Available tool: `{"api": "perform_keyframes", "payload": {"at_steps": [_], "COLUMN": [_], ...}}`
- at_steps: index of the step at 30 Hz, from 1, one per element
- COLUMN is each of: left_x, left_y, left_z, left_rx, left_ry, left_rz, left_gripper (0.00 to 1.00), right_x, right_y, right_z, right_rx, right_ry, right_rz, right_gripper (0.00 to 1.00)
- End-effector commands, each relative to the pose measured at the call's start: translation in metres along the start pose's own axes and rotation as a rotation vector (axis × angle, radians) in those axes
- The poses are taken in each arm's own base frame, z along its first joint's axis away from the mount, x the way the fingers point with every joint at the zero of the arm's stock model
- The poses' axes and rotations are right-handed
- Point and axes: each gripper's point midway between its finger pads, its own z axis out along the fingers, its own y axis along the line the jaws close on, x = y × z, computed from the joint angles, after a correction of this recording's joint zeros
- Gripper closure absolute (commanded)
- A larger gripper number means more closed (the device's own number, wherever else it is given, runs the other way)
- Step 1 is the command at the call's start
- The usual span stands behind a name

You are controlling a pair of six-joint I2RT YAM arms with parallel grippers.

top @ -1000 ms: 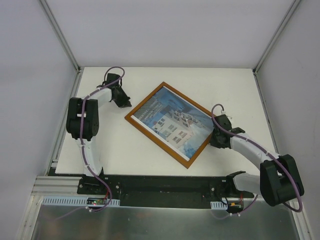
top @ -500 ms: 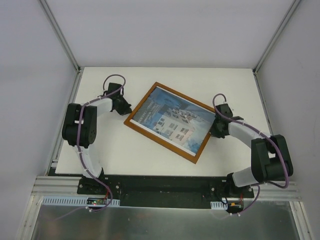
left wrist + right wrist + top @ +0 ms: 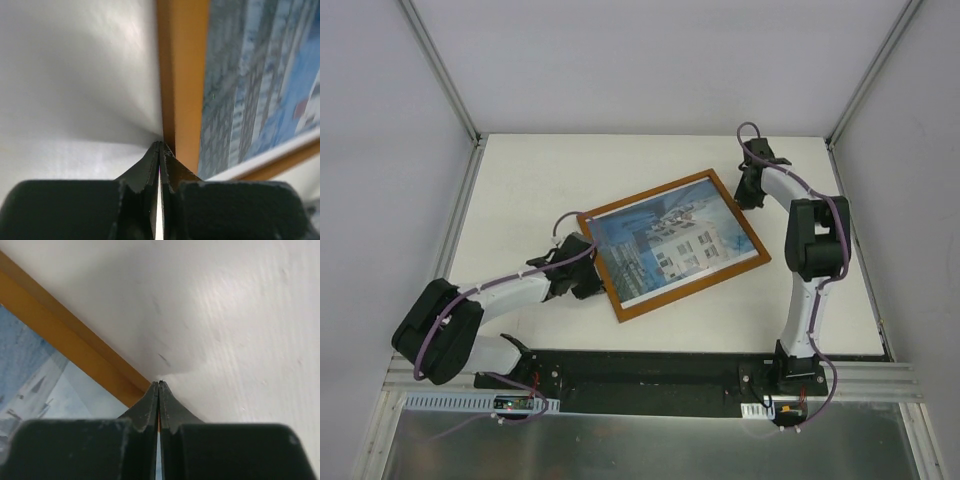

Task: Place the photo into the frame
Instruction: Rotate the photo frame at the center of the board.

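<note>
- Thin-railed orange-brown wooden picture frame (image 3: 692, 291) lies flat on the white tabletop (image 3: 520, 190), near the middle. It is turned askew, with its left end nearer the arm bases and its right end farther away.
- Rectangular paper photo (image 3: 665, 245), a print of white buildings against blue, sits inside the frame rails with the print face up. A narrow white margin shows along the print's edge inside the rail.
- Left gripper (image 3: 592, 280): arm stretched low across the table from its base, tips at the outer side of the frame's left rail.
- Left wrist view: the left gripper (image 3: 160, 147) has both black fingers (image 3: 145, 170) pressed together into one point, with nothing between them. The point sits at the outside edge of the orange rail (image 3: 182, 75), at table level; whether it actually touches cannot be told. The blue and white print (image 3: 255, 85) shows beyond the rail.
- Right gripper (image 3: 746, 200): arm reaches far up the table and bends back, with its tips just beside the frame's far right corner, on the outside.
- Right wrist view: the right gripper (image 3: 159, 386) is likewise clenched on nothing, fingers (image 3: 172, 407) meeting in a point. The point is down on the bare tabletop, right against the outer edge of the frame rail (image 3: 65, 335). The pale blue part of the print (image 3: 35, 370) lies inside that rail.
- Neither gripper grasps the frame or the photo; both stand at the frame's outer edge, on opposite ends.
- Purple cable (image 3: 510, 290) runs along the left arm.
</note>
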Motion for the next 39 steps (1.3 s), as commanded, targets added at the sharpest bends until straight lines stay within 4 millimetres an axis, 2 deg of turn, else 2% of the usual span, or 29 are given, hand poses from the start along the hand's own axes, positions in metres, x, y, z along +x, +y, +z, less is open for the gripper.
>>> {"api": "perform_keyframes", "payload": {"at_steps": [1, 3, 6, 9, 12, 15, 16, 18, 20, 21, 25, 29, 31, 39], "left_x": [0.060, 0.059, 0.042, 0.020, -0.011, -0.061, -0.080, -0.120, -0.158, -0.175, -0.217, -0.225, -0.225, -0.218], "left_y": [-0.010, -0.011, -0.016, -0.025, -0.037, -0.047, -0.049, -0.056, -0.071, -0.075, -0.085, -0.077, -0.070, -0.045], "left_z": [-0.020, -0.031, -0.055, -0.075, -0.082, -0.079, -0.077, -0.070, -0.062, -0.056, -0.023, 0.007, 0.022, 0.053], "left_rx": [0.087, 0.109, 0.135, 0.140, 0.140, 0.128, 0.124, 0.116, 0.122, 0.125, 0.123, 0.080, 0.053, -0.024], "left_ry": [0.203, 0.190, 0.104, 0.020, -0.038, -0.104, -0.130, -0.164, -0.172, -0.167, -0.119, -0.092, -0.078, -0.037], "left_rz": [0.050, 0.085, 0.136, 0.189, 0.182, 0.130, 0.110, 0.087, 0.093, 0.080, 0.030, 0.045, 0.055, 0.074], "left_gripper": [1.00, 1.00, 1.00, 1.00, 1.00, 1.00, 1.00, 1.00, 1.00, 1.00, 1.00, 1.00, 1.00, 1.00], "right_x": [0.010, -0.005, -0.024, -0.039, -0.039, -0.017, -0.011, 0.010, 0.034, 0.051, 0.100, 0.141, 0.153, 0.172], "right_y": [0.052, 0.046, 0.034, 0.022, 0.014, -0.001, -0.007, -0.020, -0.029, -0.032, -0.044, -0.040, -0.040, -0.037], "right_z": [-0.016, -0.022, -0.040, -0.065, -0.089, -0.101, -0.111, -0.119, -0.123, -0.121, -0.118, -0.117, -0.116, -0.093], "right_rx": [-0.128, -0.097, -0.057, -0.040, -0.043, -0.042, -0.048, -0.054, -0.075, -0.093, -0.137, -0.195, -0.203, -0.210], "right_ry": [0.103, 0.059, -0.007, -0.068, -0.107, -0.110, -0.131, -0.133, -0.131, -0.114, -0.082, -0.058, -0.059, -0.020], "right_rz": [-0.089, -0.096, -0.104, -0.087, -0.071, -0.056, -0.042, -0.024, -0.001, 0.010, 0.049, 0.049, 0.054, 0.090], "right_gripper": [0.99, 0.99, 0.99, 0.99, 0.99, 0.99, 0.99, 0.99, 0.99, 0.99, 0.99, 0.99, 0.99, 0.99]}}
